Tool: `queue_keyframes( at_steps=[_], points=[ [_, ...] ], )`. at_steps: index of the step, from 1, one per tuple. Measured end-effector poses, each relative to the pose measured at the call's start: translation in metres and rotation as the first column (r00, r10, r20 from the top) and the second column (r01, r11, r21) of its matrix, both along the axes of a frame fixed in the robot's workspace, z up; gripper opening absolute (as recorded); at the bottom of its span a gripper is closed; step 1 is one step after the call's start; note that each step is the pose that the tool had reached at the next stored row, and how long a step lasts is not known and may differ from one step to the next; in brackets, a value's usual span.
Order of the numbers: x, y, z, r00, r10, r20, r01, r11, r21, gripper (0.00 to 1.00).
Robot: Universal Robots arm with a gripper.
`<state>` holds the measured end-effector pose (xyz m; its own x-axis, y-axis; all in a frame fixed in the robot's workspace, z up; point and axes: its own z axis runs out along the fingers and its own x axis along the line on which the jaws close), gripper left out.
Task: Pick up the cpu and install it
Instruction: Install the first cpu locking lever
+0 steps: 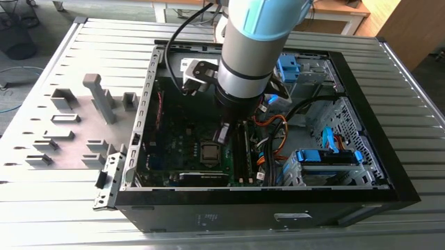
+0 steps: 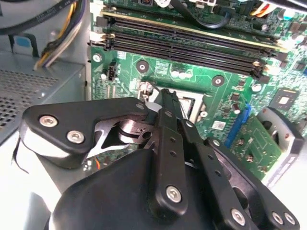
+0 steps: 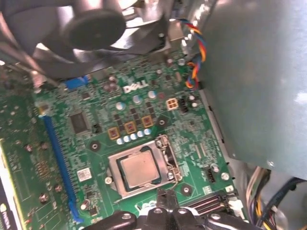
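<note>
The cpu (image 3: 140, 170), a small silvery square, lies flat inside the dark socket frame (image 3: 168, 154) on the green motherboard (image 3: 96, 124). In the exterior view the cpu (image 1: 210, 152) sits low in the open computer case (image 1: 361, 120). My gripper (image 1: 222, 135) hangs inside the case just above and beside the socket, apart from the chip. In the second wrist view the gripper (image 2: 166, 94) has its black fingers (image 2: 165, 120) pressed together with nothing between them. Its tip (image 3: 165, 195) shows at the socket's edge in the first wrist view.
Long memory slots (image 2: 182, 40) run beside the socket. A black fan (image 3: 91, 24) and coloured cables (image 3: 194, 52) stand close by, and the grey case wall (image 3: 259, 72) rises on one side. Grey holder blocks (image 1: 101, 96) stand on the table at the exterior view's left.
</note>
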<state>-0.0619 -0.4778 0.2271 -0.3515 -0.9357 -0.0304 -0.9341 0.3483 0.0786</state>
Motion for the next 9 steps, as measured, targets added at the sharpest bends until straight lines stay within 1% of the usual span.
queue_keyframes(
  at_steps=[3,6,7,9],
  points=[
    [0.0000,0.0000,-0.0005,0.9995,0.033,-0.0036,-0.033,0.9994,-0.0143,0.11],
    [0.0000,0.0000,-0.0010,0.9986,0.052,-0.0094,-0.052,0.9981,-0.0316,0.11],
    [0.0000,-0.0002,-0.0014,0.9984,0.056,-0.0105,-0.056,0.9978,-0.0362,0.11],
    [0.0000,-0.0007,-0.0022,0.9980,0.061,-0.0116,-0.062,0.9971,-0.0432,0.11]
  ],
)
